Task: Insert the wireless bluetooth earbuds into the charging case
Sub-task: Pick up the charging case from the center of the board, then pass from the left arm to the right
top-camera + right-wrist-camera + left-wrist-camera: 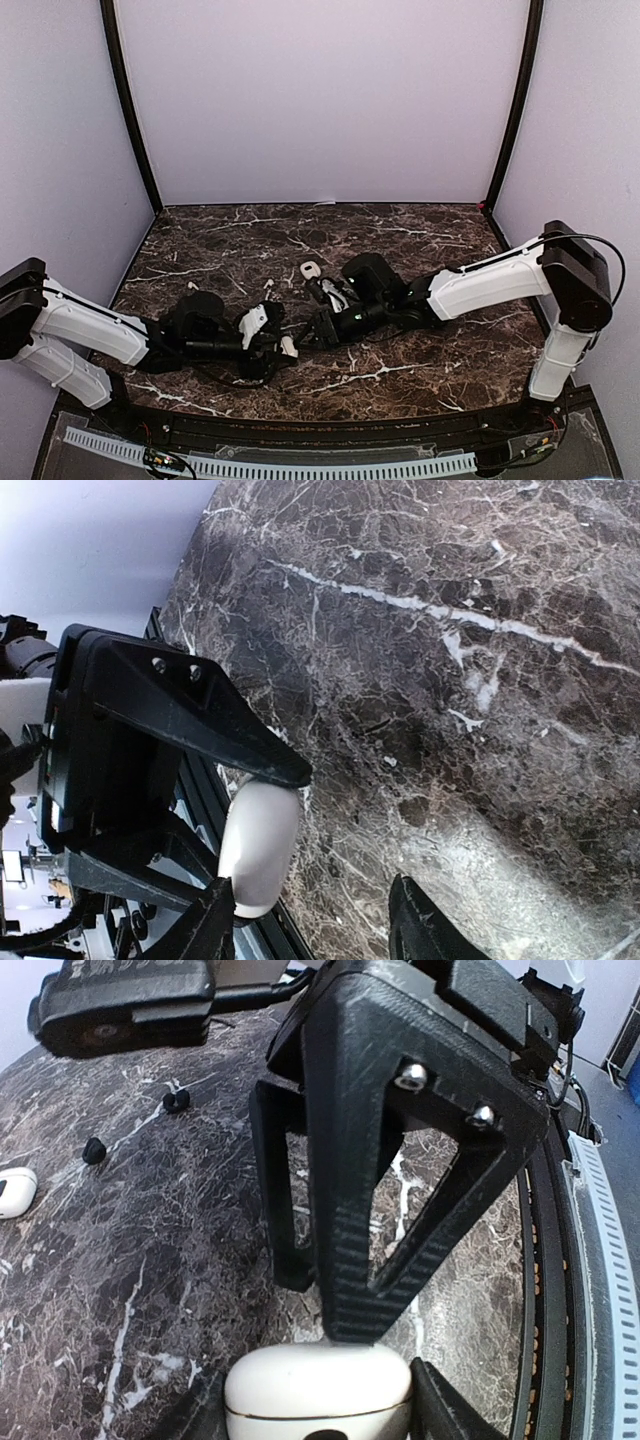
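While the left gripper [320, 1410] pinches the case [300, 1385] steady between its fingers, the right gripper's [315, 920] spread fingers rest one tip on it, likely to open it.

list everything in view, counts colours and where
held case: 1, white, between the left end effector's fingers
second case: 1, white, on the table, left edge of left wrist view
buds: 4, 2 white and 2 black, on the table, apart from each other
table: 1, dark marble
walls: 3, lilac, around the table
arms: 2, white and black, reaching inward
left end effector: 1, black, shut on held case
right end effector: 1, black, open, beside held case
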Controlling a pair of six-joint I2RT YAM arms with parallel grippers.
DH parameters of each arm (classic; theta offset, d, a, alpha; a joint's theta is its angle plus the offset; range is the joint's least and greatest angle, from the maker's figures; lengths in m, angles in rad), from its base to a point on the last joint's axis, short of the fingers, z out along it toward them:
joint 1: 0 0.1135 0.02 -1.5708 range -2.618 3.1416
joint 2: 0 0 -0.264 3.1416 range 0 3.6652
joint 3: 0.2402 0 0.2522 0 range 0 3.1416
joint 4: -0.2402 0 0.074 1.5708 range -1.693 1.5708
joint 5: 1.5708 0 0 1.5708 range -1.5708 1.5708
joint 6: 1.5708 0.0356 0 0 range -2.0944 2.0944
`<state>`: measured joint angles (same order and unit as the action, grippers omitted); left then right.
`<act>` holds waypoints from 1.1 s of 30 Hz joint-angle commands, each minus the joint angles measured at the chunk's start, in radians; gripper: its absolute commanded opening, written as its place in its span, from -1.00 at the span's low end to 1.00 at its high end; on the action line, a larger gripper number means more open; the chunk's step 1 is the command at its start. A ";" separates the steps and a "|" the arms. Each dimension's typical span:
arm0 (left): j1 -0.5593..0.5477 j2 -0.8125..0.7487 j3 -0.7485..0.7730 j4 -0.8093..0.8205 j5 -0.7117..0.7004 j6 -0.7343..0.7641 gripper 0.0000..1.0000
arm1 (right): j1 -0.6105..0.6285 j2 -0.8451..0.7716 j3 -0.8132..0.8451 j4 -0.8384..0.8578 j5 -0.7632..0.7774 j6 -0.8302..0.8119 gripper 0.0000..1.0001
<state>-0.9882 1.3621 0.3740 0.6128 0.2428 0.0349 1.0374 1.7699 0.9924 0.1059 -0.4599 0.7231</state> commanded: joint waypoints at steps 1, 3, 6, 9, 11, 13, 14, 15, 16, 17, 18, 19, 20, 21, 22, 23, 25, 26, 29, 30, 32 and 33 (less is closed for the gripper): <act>-0.020 0.020 -0.005 0.036 -0.035 0.046 -0.04 | -0.015 0.017 0.031 0.094 -0.081 0.066 0.02; -0.031 0.033 0.004 0.028 -0.056 0.056 -0.04 | -0.018 0.029 0.034 0.112 -0.108 0.080 0.02; -0.046 0.049 0.013 0.025 -0.080 0.072 -0.04 | -0.019 0.045 0.041 0.117 -0.135 0.089 -0.01; -0.054 0.060 0.028 0.029 -0.097 0.065 -0.04 | -0.019 0.059 0.047 0.106 -0.139 0.094 -0.05; -0.058 0.064 0.029 0.038 -0.104 0.063 -0.04 | -0.020 0.067 0.046 0.094 -0.135 0.093 -0.05; -0.060 0.067 0.029 0.047 -0.109 0.062 -0.04 | -0.020 0.075 0.043 0.094 -0.136 0.094 -0.04; -0.062 0.070 0.028 0.051 -0.107 0.062 -0.03 | -0.020 0.078 0.042 0.093 -0.136 0.093 -0.04; -0.063 0.072 0.026 0.055 -0.108 0.061 -0.04 | -0.020 0.084 0.042 0.092 -0.136 0.092 -0.04; -0.064 0.073 0.026 0.057 -0.106 0.059 -0.04 | -0.020 0.087 0.042 0.094 -0.139 0.092 -0.04; -0.063 0.076 0.027 0.058 -0.105 0.057 -0.04 | -0.020 0.091 0.042 0.097 -0.144 0.092 -0.04; -0.065 0.077 0.027 0.059 -0.102 0.055 -0.04 | -0.020 0.095 0.042 0.101 -0.149 0.094 -0.05; -0.066 0.079 0.026 0.065 -0.101 0.053 -0.04 | -0.020 0.100 0.043 0.105 -0.152 0.094 -0.06; -0.065 0.081 0.026 0.072 -0.099 0.053 -0.04 | -0.019 0.105 0.045 0.107 -0.158 0.095 -0.07; -0.067 0.083 0.029 0.072 -0.100 0.053 -0.04 | -0.019 0.109 0.046 0.110 -0.164 0.096 -0.09; -0.067 0.083 0.030 0.073 -0.099 0.053 -0.04 | -0.019 0.112 0.046 0.116 -0.168 0.098 -0.11; -0.068 0.083 0.032 0.073 -0.100 0.054 -0.04 | -0.020 0.112 0.045 0.125 -0.174 0.101 -0.13; -0.070 0.082 0.032 0.074 -0.102 0.054 -0.04 | -0.020 0.115 0.042 0.130 -0.177 0.106 -0.15; -0.070 0.081 0.031 0.076 -0.101 0.054 -0.04 | -0.020 0.117 0.040 0.132 -0.177 0.105 -0.16; -0.071 0.084 0.035 0.076 -0.096 0.055 -0.04 | -0.020 0.118 0.024 0.149 -0.169 0.114 -0.23; -0.072 0.084 0.038 0.074 -0.095 0.054 -0.04 | -0.019 0.118 0.019 0.160 -0.173 0.120 -0.23; -0.073 0.084 0.038 0.073 -0.095 0.053 -0.04 | -0.019 0.121 0.016 0.172 -0.178 0.128 -0.29; -0.073 0.085 0.038 0.073 -0.097 0.052 -0.03 | -0.020 0.122 0.014 0.178 -0.180 0.132 -0.30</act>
<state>-1.0534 1.4441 0.3912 0.6582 0.1440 0.0860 1.0245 1.8782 1.0183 0.2161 -0.6174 0.8360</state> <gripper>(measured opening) 0.586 0.358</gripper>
